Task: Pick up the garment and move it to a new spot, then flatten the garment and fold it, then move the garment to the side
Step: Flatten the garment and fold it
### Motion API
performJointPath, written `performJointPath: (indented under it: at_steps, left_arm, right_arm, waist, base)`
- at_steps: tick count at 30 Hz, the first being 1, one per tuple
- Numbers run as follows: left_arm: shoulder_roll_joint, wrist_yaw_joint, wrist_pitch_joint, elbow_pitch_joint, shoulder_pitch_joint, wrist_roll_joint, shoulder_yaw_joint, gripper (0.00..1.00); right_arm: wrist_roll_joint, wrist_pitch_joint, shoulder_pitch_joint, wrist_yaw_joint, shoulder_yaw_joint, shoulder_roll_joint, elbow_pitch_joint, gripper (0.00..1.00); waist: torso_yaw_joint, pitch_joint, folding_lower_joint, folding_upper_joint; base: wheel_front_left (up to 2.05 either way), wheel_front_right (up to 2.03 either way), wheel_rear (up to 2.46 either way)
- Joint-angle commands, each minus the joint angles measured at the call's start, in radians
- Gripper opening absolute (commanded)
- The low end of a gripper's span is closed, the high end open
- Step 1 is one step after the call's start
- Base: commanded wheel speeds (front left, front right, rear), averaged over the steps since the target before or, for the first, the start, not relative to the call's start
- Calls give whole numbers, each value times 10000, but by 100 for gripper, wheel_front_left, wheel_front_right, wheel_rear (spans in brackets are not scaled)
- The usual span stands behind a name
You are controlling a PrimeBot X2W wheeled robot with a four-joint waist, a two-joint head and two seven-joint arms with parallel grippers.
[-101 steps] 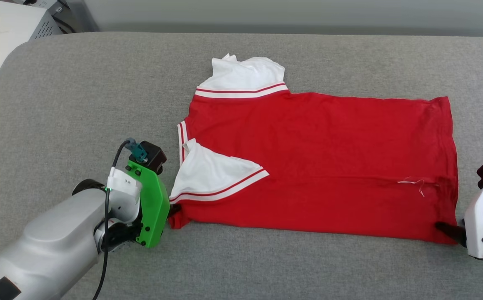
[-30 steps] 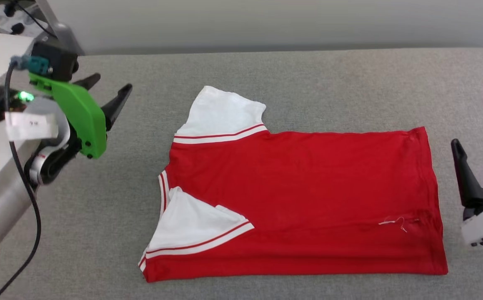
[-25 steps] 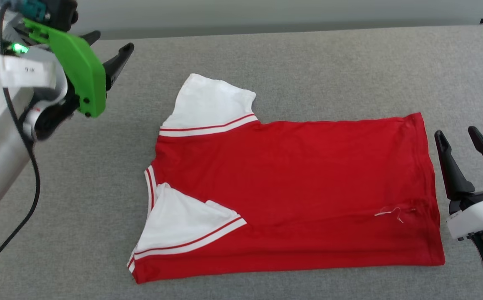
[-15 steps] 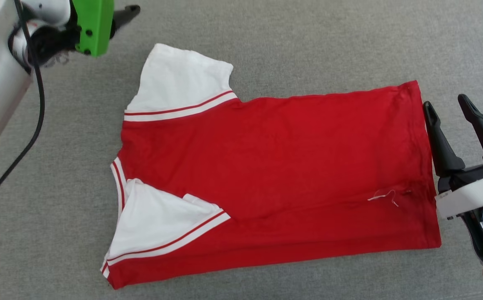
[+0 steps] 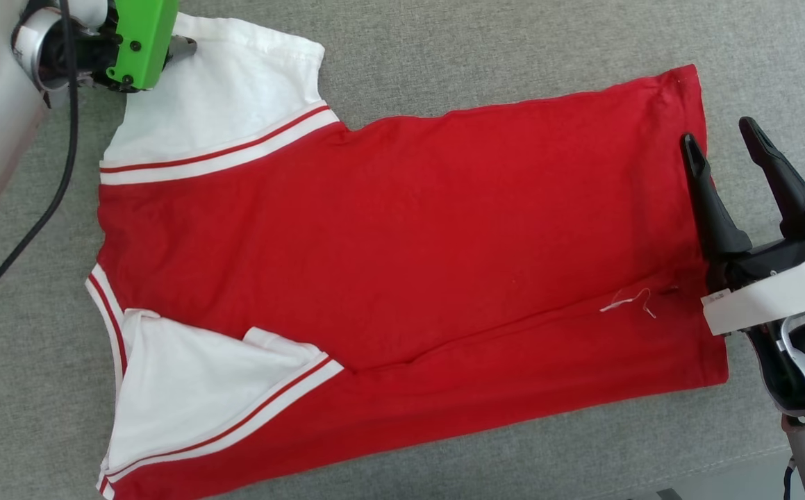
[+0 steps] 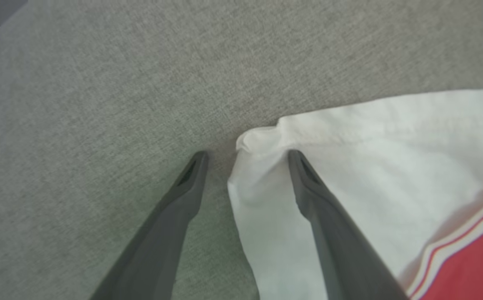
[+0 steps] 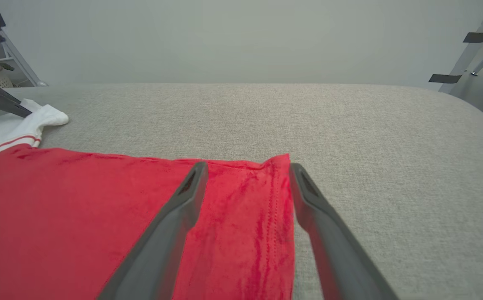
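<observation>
Both grippers have closed in on the garment (image 5: 402, 250) since a second ago, when they hung clear of its ends. It lies flat on the gray cushion (image 5: 513, 42), near white sleeve (image 5: 194, 389) folded onto the red body. At the hem end, right gripper (image 5: 716, 131) has fingers spread, one over the red, one over cushion just beside the hem. Farthest, left gripper (image 6: 247, 153) is spread too, straddling the far white sleeve (image 5: 235, 83) corner.

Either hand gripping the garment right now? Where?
Nothing held: left hand open, straddling the white sleeve corner; right hand open, straddling the hem corner of the garment.
</observation>
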Motion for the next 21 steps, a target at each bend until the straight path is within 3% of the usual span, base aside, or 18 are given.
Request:
performJointPath:
  at_steps: [1,2,3,4,5,10,15,18,21]
  left_arm:
    - [55,-27,112,71,348,-9,-165,100]
    - [75,-27,77,44,442,-85,-176,100]
    - [96,-28,90,-34,555,-176,-208,49]
    - [117,-28,81,-113,619,-167,-258,14]
    - [145,-28,76,-198,701,-197,-302,0]
    - [277,-29,-361,-553,771,-218,-397,0]
    - [271,-29,-1255,-1036,645,-109,-446,0]
    - [215,-30,-1862,-1345,701,-167,-433,0]
    - [200,-30,-2385,-1711,837,-101,-493,0]
  right_arm:
    - [43,-109,-217,-7,26,0,81,100]
    - [62,-146,-238,-7,32,-1,117,100]
    - [88,-191,-261,-7,27,-11,158,100]
    - [110,-232,-275,-7,3,-27,191,100]
    - [115,-289,-297,-7,-31,-60,219,100]
    - [91,-341,-587,-7,-156,-313,277,100]
    - [-25,133,-1440,-7,-400,-1113,75,100]
    - [141,1305,-1868,-7,-322,-1587,-33,100]
    - [748,3254,-2403,-7,-13,-2381,94,100]
  waist:
    - [-154,138,-2,0]
    - [-159,125,-2,0]
    - [-153,103,-2,0]
    - [-123,66,-2,0]
    - [-83,12,-2,0]
    - [116,-349,-2,0]
    - [470,-815,-2,0]
    - [726,-1063,-2,0]
    - [1004,-1254,-2,0]
  base:
    - [0,0,0]
    - [0,0,0]
    - [0,0,0]
    - [0,0,0]
    - [0,0,0]
    - [0,0,0]
    - [0,0,0]
    - [0,0,0]
    - [0,0,0]
